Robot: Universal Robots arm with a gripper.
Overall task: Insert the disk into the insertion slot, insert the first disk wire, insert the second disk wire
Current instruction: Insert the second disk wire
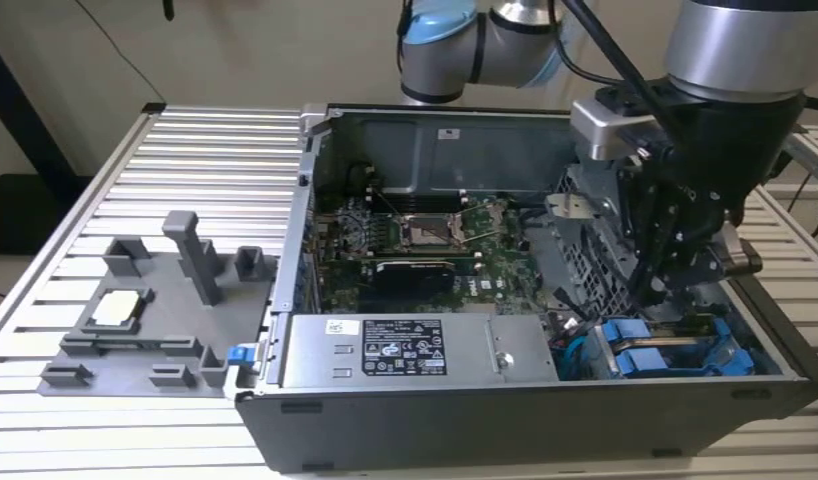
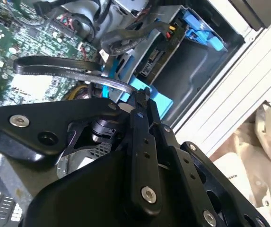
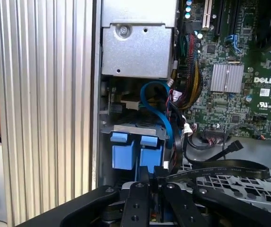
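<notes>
Ribbed aluminium table slats (image 1: 196, 150) carry an open computer case (image 1: 516, 420) with its side panel off, and beside it, toward the exterior view's left, a grey plastic fixture (image 1: 156, 320). Inside the case lie a green circuit board (image 1: 423, 250) and a boxy grey power supply (image 1: 396, 350).

A robot arm reaches down into the case at the exterior view's right. Its black gripper (image 1: 663, 275) hangs low over the grey metal drive cage (image 1: 583, 230), just above two blue-ended drive carriers (image 1: 669, 350) sitting side by side in the case's near corner.

In the first wrist view the two blue carrier ends (image 3: 136, 152) sit seated in the insertion slot (image 3: 137, 130), directly ahead of the fingertips (image 3: 147, 182). The fingers are drawn together on a flat black cable (image 3: 220, 170) that runs off toward the circuit board. The second wrist view shows the same flat cable (image 2: 64, 68) pinched at the gripper tip (image 2: 140, 101), with the blue frame of the disk (image 2: 152, 99) just behind it.
</notes>
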